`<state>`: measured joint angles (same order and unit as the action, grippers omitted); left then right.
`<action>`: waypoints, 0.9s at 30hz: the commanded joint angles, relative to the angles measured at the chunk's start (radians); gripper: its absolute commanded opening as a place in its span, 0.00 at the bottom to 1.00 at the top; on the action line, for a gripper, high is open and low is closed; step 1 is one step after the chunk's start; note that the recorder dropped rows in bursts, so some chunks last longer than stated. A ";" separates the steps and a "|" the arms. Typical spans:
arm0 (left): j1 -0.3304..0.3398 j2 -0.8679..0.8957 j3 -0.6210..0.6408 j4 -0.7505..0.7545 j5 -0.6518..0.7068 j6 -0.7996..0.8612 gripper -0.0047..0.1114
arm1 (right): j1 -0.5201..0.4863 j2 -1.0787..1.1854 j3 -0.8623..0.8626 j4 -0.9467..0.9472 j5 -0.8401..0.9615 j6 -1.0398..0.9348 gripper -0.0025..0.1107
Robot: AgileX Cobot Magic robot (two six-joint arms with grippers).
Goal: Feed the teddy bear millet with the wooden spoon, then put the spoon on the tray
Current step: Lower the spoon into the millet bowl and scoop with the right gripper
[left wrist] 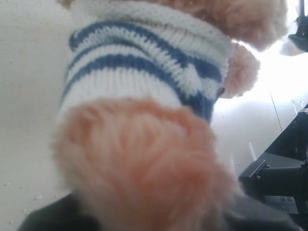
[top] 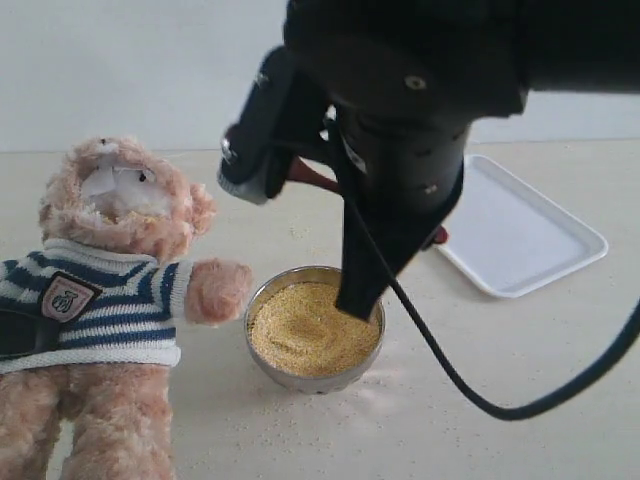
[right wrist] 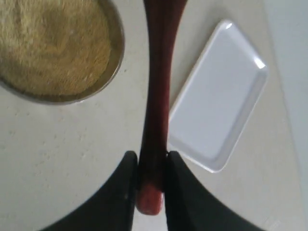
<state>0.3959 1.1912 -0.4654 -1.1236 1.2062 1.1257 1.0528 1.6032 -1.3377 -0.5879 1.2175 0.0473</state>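
The right fingers (right wrist: 120,192) are pinched on the wooden spoon (right wrist: 159,72), gripping its slim handle close to the end, so a short reddish stub sticks out behind them. From the grip the dark glossy handle runs straight away and widens before it leaves the right wrist view. The spoon hangs above the desk (right wrist: 72,154), clear of the surface. In that view it passes between the steel bowl (right wrist: 119,45) and the tray (right wrist: 221,96).

The left fingers (left wrist: 48,219) show only as blurred dark shapes on either side of a fluffy paw of the teddy bear (left wrist: 144,159). The fur fills the gap between them and bulges against both, so they are closed on the bear. Behind the paw the navy-and-white sweater fills most of the left wrist view.

In the exterior view the teddy bear (top: 110,290) is held up off the desk at the left, head toward the far wall. One arm is stretched toward the steel bowl (top: 300,378), its paw just beside the rim. The millet (top: 300,335) fills the bowl nearly to the brim, and stray grains lie scattered on the desk around it. The black right arm hangs over the bowl and hides part of its far rim. The tray (top: 520,235) lies flat to the right of the bowl and farther back, near it but not touching, and well apart from the bear.
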 commanded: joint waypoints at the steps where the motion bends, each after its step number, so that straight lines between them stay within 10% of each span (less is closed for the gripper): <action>1: 0.002 -0.010 0.002 -0.023 0.015 0.003 0.08 | -0.037 -0.006 0.106 0.018 0.004 -0.017 0.02; 27: 0.002 -0.010 0.002 -0.023 0.015 0.003 0.08 | 0.061 0.208 0.219 -0.370 0.004 -0.084 0.02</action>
<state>0.3959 1.1912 -0.4654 -1.1236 1.2062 1.1257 1.1100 1.7949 -1.1155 -0.9230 1.2196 -0.0273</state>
